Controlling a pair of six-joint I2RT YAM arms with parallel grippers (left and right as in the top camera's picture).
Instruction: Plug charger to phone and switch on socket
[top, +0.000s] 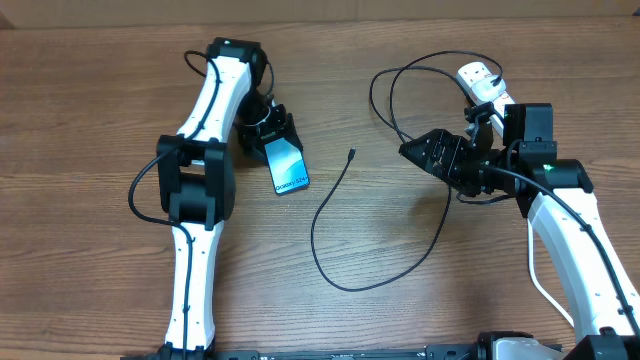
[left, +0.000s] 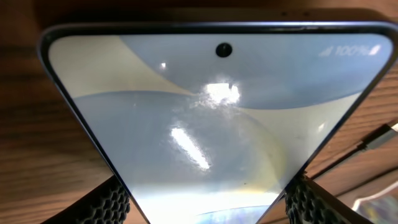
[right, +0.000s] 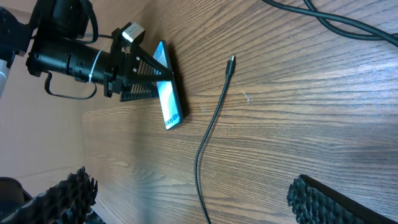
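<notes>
While the left gripper (top: 277, 143) pinches the phone (top: 291, 170) by its edges, the right gripper (top: 420, 155) hangs spread, holding nothing.

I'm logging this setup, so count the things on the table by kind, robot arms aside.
phone: 1
charger: 1
socket: 1
Total: 3

In the overhead view, the phone (top: 290, 168) carries small dark lettering near the lower end of its blue screen, reading "Galaxy S24". In the left wrist view, a corner of the screen shows "100%" beside signal bars. In the right wrist view, the screen lettering is too small to read.
</notes>
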